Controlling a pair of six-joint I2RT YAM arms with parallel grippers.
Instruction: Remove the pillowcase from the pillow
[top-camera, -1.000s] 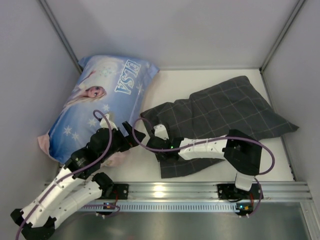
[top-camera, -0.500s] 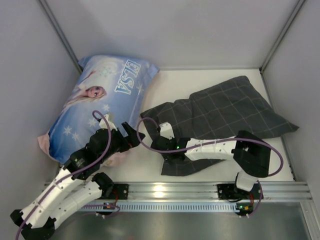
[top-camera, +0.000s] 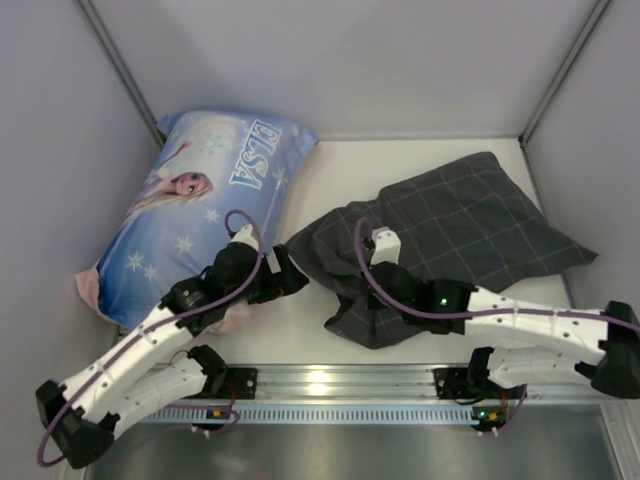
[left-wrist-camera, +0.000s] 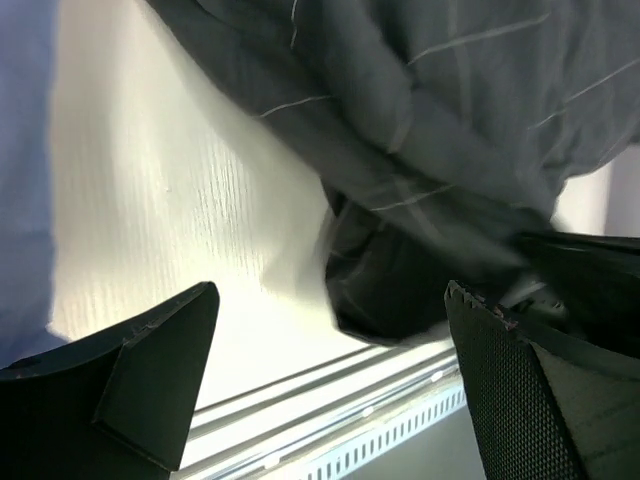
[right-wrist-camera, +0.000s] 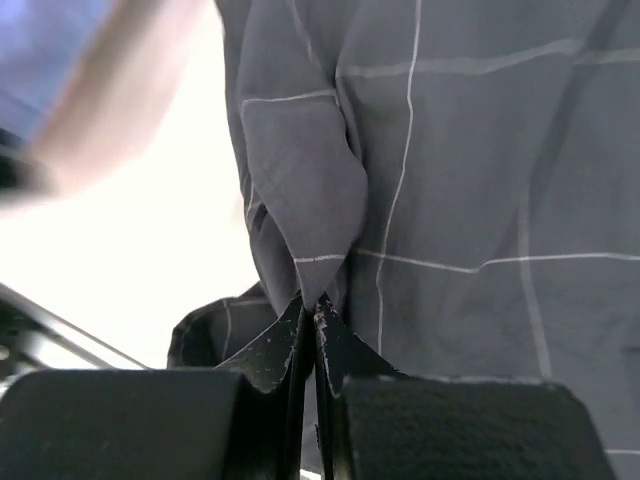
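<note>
The dark grey checked pillowcase (top-camera: 450, 225) lies at the middle right of the table, with no pillow inside it. My right gripper (top-camera: 374, 280) is shut on a pinched fold of the pillowcase near its front left end. The right wrist view shows the jaws (right-wrist-camera: 318, 312) closed on that fold of the pillowcase (right-wrist-camera: 480, 150). My left gripper (top-camera: 297, 277) is open and empty just left of the pillowcase's near left corner. In the left wrist view its fingers (left-wrist-camera: 150, 365) stand wide apart, with the pillowcase (left-wrist-camera: 430, 130) ahead of them.
A large blue ELSA-print pillow (top-camera: 215, 190) lies at the back left against the wall. The aluminium rail (top-camera: 330, 382) runs along the near edge. Grey walls close in the left, back and right sides.
My right arm has swung out to the right and its gripper has moved right and back, pulling the fabric. My left gripper has moved right toward the pillowcase's left corner.
</note>
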